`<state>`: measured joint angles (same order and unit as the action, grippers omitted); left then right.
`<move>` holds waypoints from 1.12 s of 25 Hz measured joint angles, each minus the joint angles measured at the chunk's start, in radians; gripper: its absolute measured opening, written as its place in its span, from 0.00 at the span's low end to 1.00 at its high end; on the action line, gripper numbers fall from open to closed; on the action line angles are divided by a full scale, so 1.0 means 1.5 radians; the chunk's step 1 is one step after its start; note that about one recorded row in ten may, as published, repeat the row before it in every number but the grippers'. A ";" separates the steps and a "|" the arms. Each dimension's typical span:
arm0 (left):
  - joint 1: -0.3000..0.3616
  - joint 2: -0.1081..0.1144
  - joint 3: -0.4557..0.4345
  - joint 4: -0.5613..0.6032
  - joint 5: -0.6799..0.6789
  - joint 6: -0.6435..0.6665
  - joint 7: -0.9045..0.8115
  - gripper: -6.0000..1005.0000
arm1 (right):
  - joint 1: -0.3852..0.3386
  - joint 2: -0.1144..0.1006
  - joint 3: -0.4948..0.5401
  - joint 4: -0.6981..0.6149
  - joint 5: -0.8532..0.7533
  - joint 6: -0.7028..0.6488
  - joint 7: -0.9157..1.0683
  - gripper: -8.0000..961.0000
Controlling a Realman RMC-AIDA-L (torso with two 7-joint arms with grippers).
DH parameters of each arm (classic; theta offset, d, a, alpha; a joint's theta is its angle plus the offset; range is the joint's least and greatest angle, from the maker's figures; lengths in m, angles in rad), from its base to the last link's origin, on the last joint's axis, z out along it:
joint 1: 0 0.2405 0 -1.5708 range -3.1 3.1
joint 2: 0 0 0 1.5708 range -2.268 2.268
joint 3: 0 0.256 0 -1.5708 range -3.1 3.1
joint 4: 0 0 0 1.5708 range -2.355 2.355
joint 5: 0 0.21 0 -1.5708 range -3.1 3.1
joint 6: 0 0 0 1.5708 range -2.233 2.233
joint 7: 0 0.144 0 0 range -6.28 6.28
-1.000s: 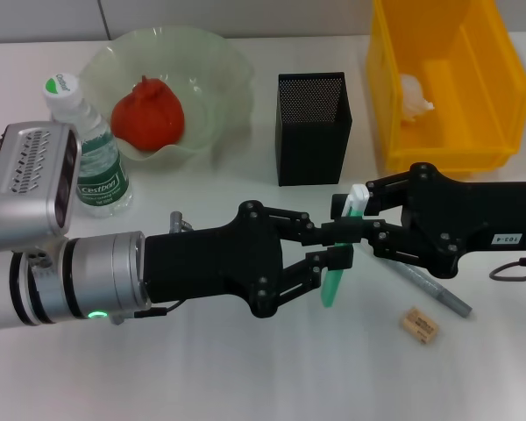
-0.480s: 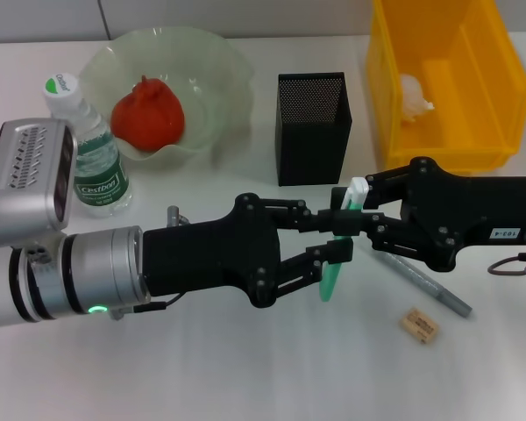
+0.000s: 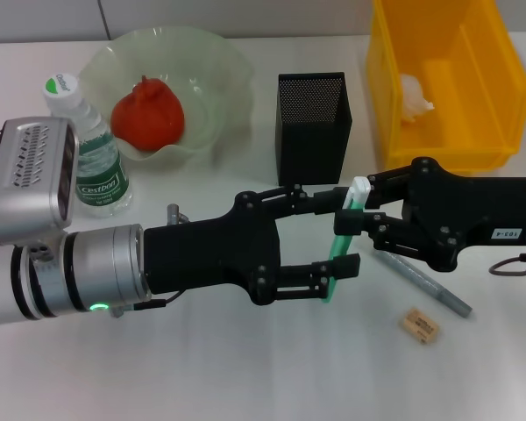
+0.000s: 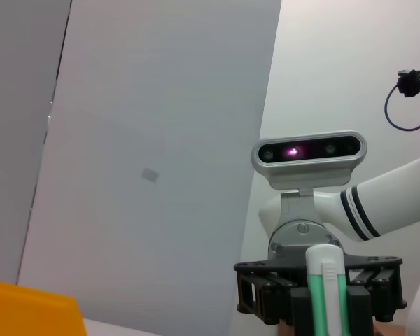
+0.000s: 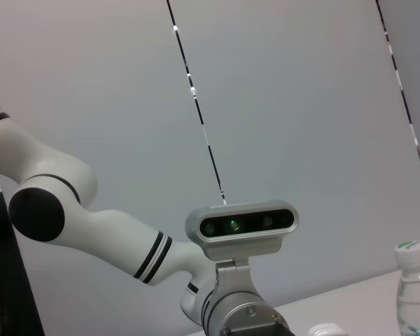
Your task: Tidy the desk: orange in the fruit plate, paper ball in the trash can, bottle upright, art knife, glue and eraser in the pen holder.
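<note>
White desk | left hand [image 3: 330, 238] partly open | right hand [image 3: 355, 217] clamps green glue stick [image 3: 340, 250]

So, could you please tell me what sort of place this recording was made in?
Probably a lab or office bench staged as a desk. A plain white table carries tidy-up props: a black mesh pen holder and a yellow trash can. Bare pale wall panels stand behind the robot.
</note>
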<state>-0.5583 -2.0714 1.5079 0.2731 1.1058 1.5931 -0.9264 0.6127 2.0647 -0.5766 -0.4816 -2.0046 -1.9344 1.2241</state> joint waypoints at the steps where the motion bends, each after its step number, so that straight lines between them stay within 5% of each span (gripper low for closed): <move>1: 0.000 0.000 0.000 0.000 0.000 0.000 -0.001 0.56 | 0.000 0.000 0.000 0.000 0.000 0.000 0.000 0.19; 7: 0.003 0.001 0.000 0.000 -0.002 0.001 -0.003 0.80 | -0.001 0.000 0.000 0.000 0.000 0.000 -0.001 0.19; 15: 0.047 0.016 -0.024 -0.002 -0.001 -0.022 0.016 0.80 | -0.012 -0.001 0.058 0.002 0.002 0.020 -0.003 0.19; 21: 0.102 0.011 -0.106 -0.003 0.000 -0.042 0.046 0.80 | -0.011 -0.002 0.164 0.037 0.003 0.061 0.005 0.19; 28: 0.109 0.005 -0.107 -0.008 0.002 -0.045 0.056 0.80 | 0.007 -0.003 0.220 0.091 0.054 0.181 0.075 0.19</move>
<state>-0.3953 -2.0635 1.3471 0.2605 1.1082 1.5261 -0.8421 0.6238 2.0609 -0.2471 -0.3455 -1.9229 -1.6630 1.3367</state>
